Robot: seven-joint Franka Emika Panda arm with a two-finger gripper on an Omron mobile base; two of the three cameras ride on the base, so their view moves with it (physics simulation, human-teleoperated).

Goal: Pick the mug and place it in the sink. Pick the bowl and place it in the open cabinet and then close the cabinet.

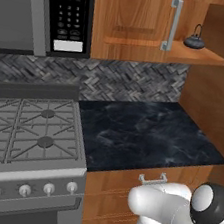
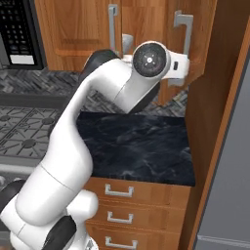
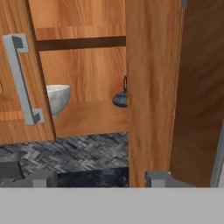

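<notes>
1. The bowl (image 3: 57, 98) sits on the lower shelf of the cabinet (image 3: 87, 118), half hidden behind the closed left door; the small dark teapot (image 3: 121, 99) stands on the same shelf, apart from it, to its right.
2. The open cabinet door (image 3: 151, 92) stands edge-on just ahead of the gripper (image 3: 98, 179). The fingertips (image 3: 157, 178) are apart, with nothing between them.
3. From the right base view the arm reaches up to the cabinet, its wrist in front of the silver handles (image 2: 184, 29).
4. The microwave (image 1: 67, 12) has a keypad panel; its writing is too small to read.
5. The black counter (image 1: 141, 133) lies beside the stove (image 1: 28, 132).
</notes>
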